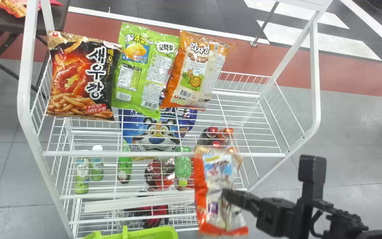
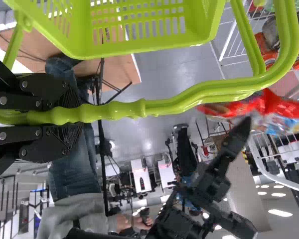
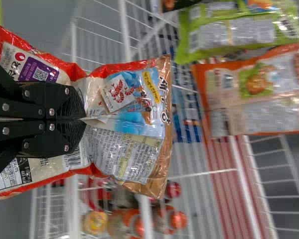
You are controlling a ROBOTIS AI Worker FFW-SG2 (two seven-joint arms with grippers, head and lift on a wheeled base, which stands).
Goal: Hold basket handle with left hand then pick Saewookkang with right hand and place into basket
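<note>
My right gripper (image 1: 225,196) holds the Saewookkang bag (image 1: 211,205) upright in front of the rack's lower right part. In the right wrist view the gripper (image 3: 82,119) is shut on the middle of the red and tan bag (image 3: 124,107), pinching its film. My left gripper (image 2: 65,117) is shut on the green basket handle (image 2: 164,105). The basket (image 2: 139,47) hangs from that handle, and in the head view the basket's rim (image 1: 151,232) shows at the bottom edge, left of the bag and apart from it.
A white wire rack (image 1: 164,154) stands in front. Its upper shelf bears a black shrimp snack bag (image 1: 78,76), a green bag (image 1: 144,69) and an orange bag (image 1: 196,71). Bottles, including a green one (image 1: 182,164), and other packs lie lower down.
</note>
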